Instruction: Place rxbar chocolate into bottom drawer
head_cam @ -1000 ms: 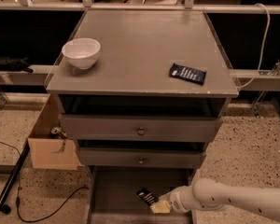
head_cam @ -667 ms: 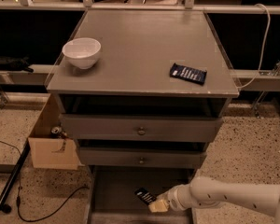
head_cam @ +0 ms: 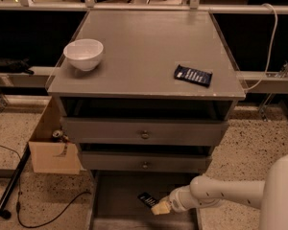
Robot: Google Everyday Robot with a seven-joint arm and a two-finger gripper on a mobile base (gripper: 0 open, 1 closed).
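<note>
The rxbar chocolate [head_cam: 146,199], a small black-wrapped bar, is over the floor of the open bottom drawer [head_cam: 117,195], near its middle. My gripper [head_cam: 159,207] reaches into the drawer from the right, low over the tray, and is shut on the bar's right end. The white arm behind it fills the lower right corner. I cannot tell whether the bar touches the drawer floor.
A dark blue wrapped bar [head_cam: 193,75] and a white bowl [head_cam: 83,53] lie on the grey cabinet top [head_cam: 144,37]. Two upper drawers with round knobs [head_cam: 144,134] are closed. A cardboard box [head_cam: 53,155] and a black cable [head_cam: 43,219] are on the floor to the left.
My gripper has moved a little to the left inside the bottom drawer, carrying the black bar with it. Nothing on the cabinet top has moved.
</note>
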